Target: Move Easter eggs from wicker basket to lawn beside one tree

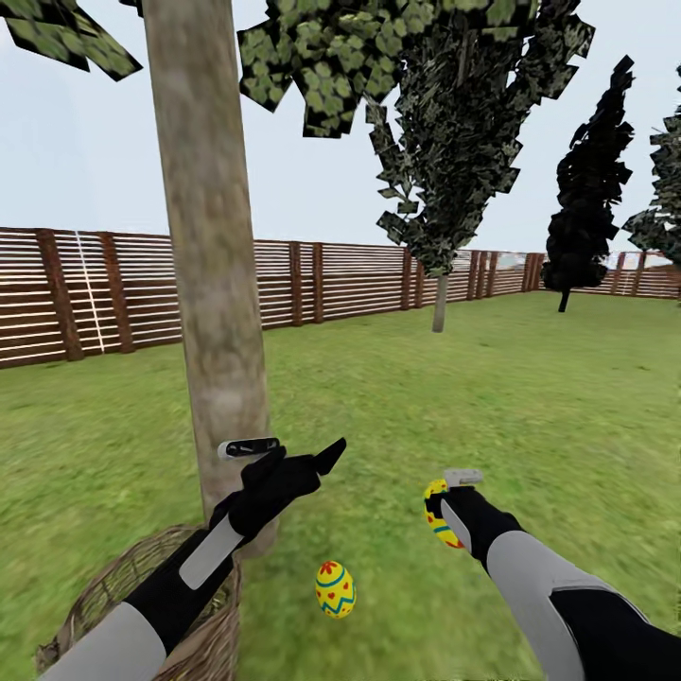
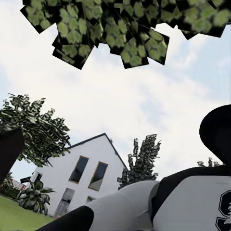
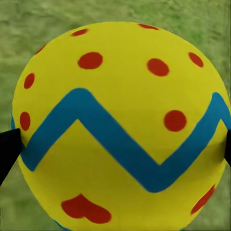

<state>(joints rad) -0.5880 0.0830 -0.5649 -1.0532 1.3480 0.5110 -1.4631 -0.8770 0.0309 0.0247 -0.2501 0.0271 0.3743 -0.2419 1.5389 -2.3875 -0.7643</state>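
Egg [image 3: 120, 125] clamped in lowered right gripper [image 1: 446, 511], left gripper [image 1: 284, 463] raised

Head camera overlooks lawn [image 1: 473, 397]; left wrist faces skyward, right wrist groundward.

A brown slatted wooden fence [image 1: 359, 274] rings the far edge of the grass under a pale, hazy sky [image 1: 85, 151]. A thin-trunked leafy tree [image 1: 454, 142] and a black-foliaged tree [image 1: 586, 199] stand before it. Elsewhere, a white gabled house [image 2: 82, 178] with dark windows.
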